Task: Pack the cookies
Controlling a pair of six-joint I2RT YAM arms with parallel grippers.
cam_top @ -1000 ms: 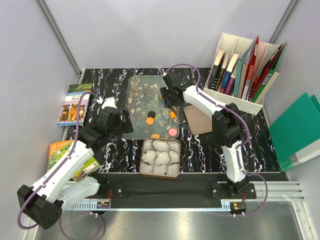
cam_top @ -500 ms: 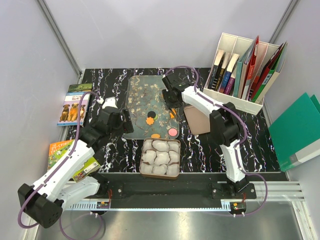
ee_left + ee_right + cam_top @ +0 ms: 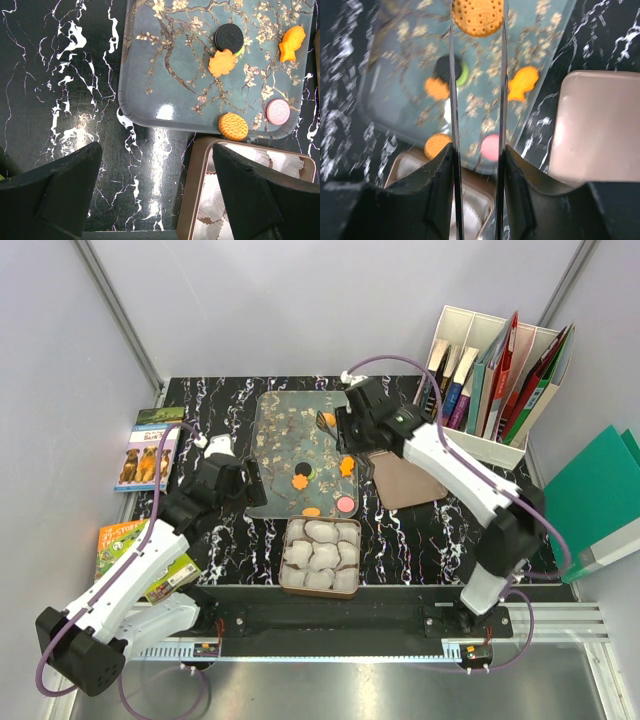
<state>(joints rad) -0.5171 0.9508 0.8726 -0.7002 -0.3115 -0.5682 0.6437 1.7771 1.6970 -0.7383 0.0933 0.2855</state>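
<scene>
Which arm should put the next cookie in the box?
Right. The right tool grips a round orange cookie above the tray; the left tool hangs open and empty at its edge.

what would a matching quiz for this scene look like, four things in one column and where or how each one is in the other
Things:
1. black cookie
2. pink cookie
3. right pincer
4. left pincer

Places or states:
A. open, holding nothing
B. at the corner of the tray nearest the tin
C. shut on a round orange cookie
D. on the tray, lying partly on a green cookie

Pairs: 1-D, 2-B, 3-C, 4-A
</scene>
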